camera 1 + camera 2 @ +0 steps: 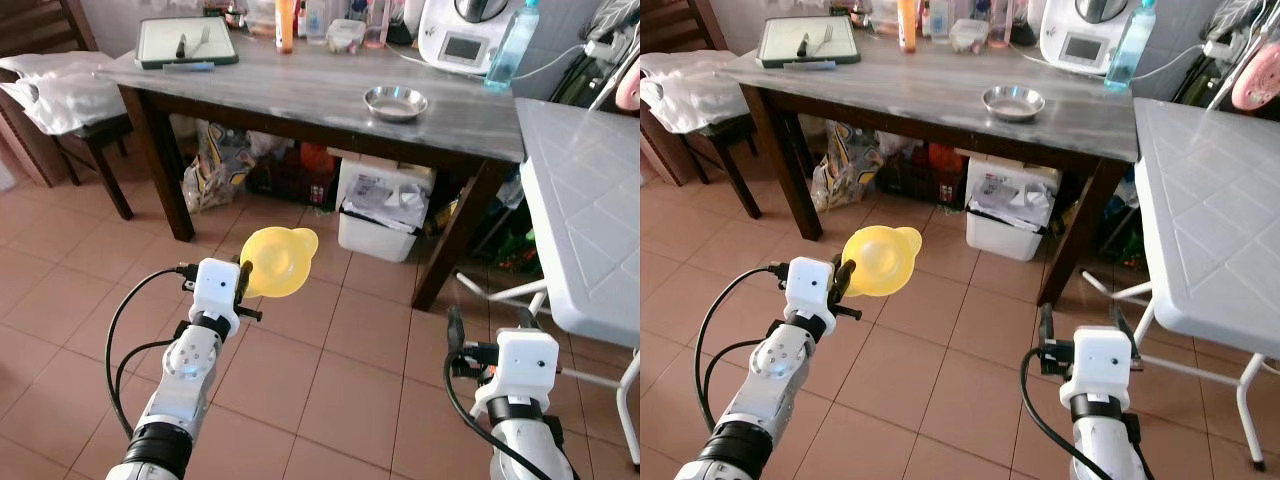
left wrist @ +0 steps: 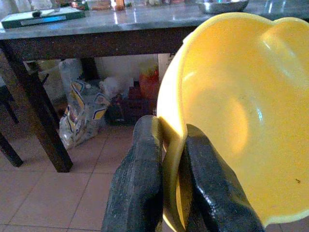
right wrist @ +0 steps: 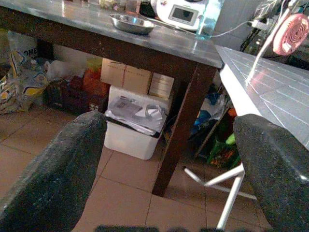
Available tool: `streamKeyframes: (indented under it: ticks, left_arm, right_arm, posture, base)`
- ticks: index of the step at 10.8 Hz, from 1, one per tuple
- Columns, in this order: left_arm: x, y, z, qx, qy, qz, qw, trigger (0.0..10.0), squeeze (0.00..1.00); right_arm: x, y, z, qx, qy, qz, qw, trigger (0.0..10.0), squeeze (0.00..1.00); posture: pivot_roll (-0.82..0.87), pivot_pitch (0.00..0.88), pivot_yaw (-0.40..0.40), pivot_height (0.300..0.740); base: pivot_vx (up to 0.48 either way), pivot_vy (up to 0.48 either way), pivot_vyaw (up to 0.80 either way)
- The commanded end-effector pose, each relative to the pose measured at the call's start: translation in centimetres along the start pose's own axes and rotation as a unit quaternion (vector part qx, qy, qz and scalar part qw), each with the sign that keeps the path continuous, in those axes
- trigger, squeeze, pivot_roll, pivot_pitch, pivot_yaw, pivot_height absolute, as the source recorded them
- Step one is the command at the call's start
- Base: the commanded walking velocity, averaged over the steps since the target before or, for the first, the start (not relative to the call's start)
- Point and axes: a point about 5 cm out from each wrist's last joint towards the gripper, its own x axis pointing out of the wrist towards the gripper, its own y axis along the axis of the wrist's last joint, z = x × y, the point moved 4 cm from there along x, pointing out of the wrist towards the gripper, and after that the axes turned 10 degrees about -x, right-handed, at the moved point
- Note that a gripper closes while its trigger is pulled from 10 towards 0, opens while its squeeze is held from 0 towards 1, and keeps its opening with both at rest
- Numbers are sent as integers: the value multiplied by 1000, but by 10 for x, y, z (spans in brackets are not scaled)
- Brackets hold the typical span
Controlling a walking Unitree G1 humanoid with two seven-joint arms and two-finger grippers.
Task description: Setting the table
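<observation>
From the head views, the left hand (image 1: 243,280) grips the rim of a yellow plastic bowl (image 1: 277,260), holding it above the tiled floor (image 1: 330,370). Ahead of that hand stands a dark wooden table with a grey top (image 1: 300,95), carrying a round steel dish (image 1: 395,102). The right hand (image 1: 1077,330) hangs low, fingers spread, grasping nothing.

The left wrist view shows both black fingers (image 2: 137,193) clenched on the bowl's edge.

The right wrist view shows the fingers wide apart, a white folding table (image 3: 270,92) beyond them.
</observation>
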Motion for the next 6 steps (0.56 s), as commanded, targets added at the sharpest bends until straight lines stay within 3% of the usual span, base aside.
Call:
streamKeyframes:
  ticks: [1,6]
  left_arm:
    - [6,14,4,-1,-8,23,1000,10000,0]
    - [9,18,9,-2,-15,27,1000,10000,0]
  right_arm:
    - [1,6,2,-3,-3,8,1000,10000,0]
    - [0,9,3,-6,-5,10,1000,10000,0]
  posture:
    - [76,51,-43,740]
    - [65,53,-38,740]
  base:
    - [345,0,0]
    - [367,0,0]
